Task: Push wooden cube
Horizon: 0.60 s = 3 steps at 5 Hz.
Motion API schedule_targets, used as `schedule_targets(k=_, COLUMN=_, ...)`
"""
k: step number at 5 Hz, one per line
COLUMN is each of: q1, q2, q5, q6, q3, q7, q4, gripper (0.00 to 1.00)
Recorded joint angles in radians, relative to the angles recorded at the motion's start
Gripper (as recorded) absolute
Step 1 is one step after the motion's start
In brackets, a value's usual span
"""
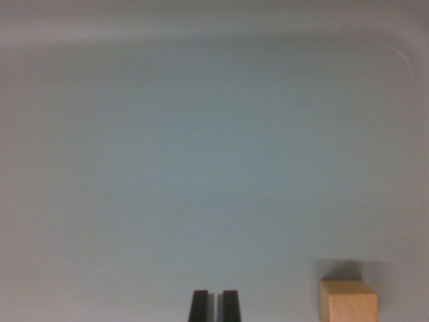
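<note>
Looking at: the wrist view only, and I am steering from what it gives me.
Cube position: the wooden cube (348,301) sits at the bottom of the wrist view, toward its right, cut off by the lower edge; it rests on the pale tray floor (201,154).
Cube handling: I judge it light, stiff and hard-edged, with nothing fragile about it. On a surface this smooth I expect it to slide readily, and to spin if I catch it off-centre.
Contact point: since this is a push, I would meet the flat side facing the fingers, near its middle and low down, so it travels straight and does not tip.
Gripper: the gripper (215,306) shows as two dark fingertips (200,306) at the bottom centre.
Gripper state: the tips are drawn nearly together, only a thin pale slit between them, and nothing is pinched there.
Contact now: none; the cube stands near the fingers, on the wrist view's right, with bare floor between.
Surroundings: a raised rim (409,60) curves round the upper right corner, well apart from the cube.
Height: I cannot tell how far above the floor the tips hang.
</note>
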Motion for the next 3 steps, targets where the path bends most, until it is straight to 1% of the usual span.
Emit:
schedule_targets(k=1, q1=0.0, q2=0.0, q5=0.0, q6=0.0, q3=0.0, q7=0.0, q4=0.0, gripper=0.0)
schedule_targets(k=2, q1=-0.0067, q2=-0.002, q5=0.0003, q6=-0.04, q3=-0.011, q7=-0.02, q4=-0.042, gripper=0.0)
schedule_targets(k=3, q1=-0.0067, q2=-0.002, q5=0.0003, q6=-0.04, q3=-0.011, q7=-0.02, q4=-0.042, gripper=0.0)
